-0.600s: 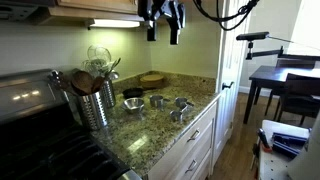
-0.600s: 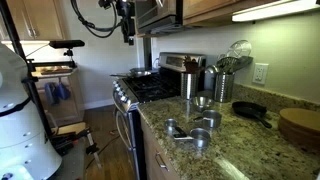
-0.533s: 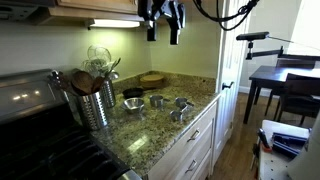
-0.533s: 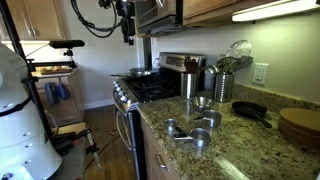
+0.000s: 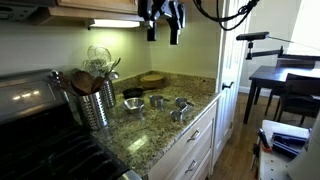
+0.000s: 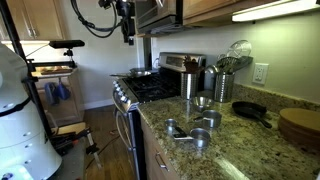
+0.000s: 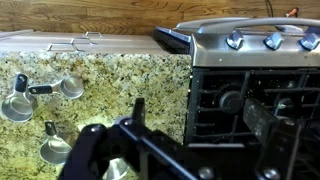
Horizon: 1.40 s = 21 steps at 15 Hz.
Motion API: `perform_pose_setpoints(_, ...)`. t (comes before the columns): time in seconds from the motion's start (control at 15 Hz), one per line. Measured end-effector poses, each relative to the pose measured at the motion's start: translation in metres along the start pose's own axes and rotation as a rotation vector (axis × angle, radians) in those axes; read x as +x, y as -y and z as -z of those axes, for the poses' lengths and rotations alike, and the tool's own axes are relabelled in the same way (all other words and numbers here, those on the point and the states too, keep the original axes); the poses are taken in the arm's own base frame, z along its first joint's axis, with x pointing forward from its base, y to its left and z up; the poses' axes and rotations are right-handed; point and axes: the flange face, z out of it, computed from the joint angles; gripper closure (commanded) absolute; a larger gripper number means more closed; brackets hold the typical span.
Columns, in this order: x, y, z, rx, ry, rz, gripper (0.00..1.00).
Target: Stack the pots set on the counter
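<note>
Several small shiny pots lie spread out, not stacked, on the speckled granite counter (image 5: 150, 132). In an exterior view they sit at mid-counter: one pot (image 5: 134, 104), a second (image 5: 156, 101), and a third (image 5: 177, 114) near the edge. They also show in the other exterior view (image 6: 209, 120) and at the left of the wrist view (image 7: 17, 106). My gripper (image 5: 162, 34) hangs high above the counter, in front of the cabinets, open and empty. It shows in both exterior views (image 6: 127, 36) and in the wrist view (image 7: 200, 115), above the counter-stove seam.
A ribbed steel utensil canister (image 5: 95, 106) stands beside the stove (image 7: 250, 90). A flat round wooden piece (image 5: 152, 78) and a black pan (image 6: 250, 110) sit at the back of the counter. A dark wooden table (image 5: 280, 78) stands across the room.
</note>
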Motion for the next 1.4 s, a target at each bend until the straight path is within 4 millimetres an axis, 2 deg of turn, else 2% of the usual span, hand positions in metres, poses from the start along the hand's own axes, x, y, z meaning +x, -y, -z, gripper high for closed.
perform_pose_setpoints(0.2, 0.002, -0.004, -0.007, -0.009, 0.012, -0.032, 0.00)
perform_pose_setpoints(0.4, 0.010, -0.022, -0.030, -0.035, 0.041, -0.177, 0.00)
perform_pose_setpoints(0.93, 0.031, -0.083, -0.117, -0.088, 0.009, -0.574, 0.00)
perform_pose_setpoints(1.4, 0.025, -0.136, -0.190, -0.154, -0.036, -0.916, 0.00)
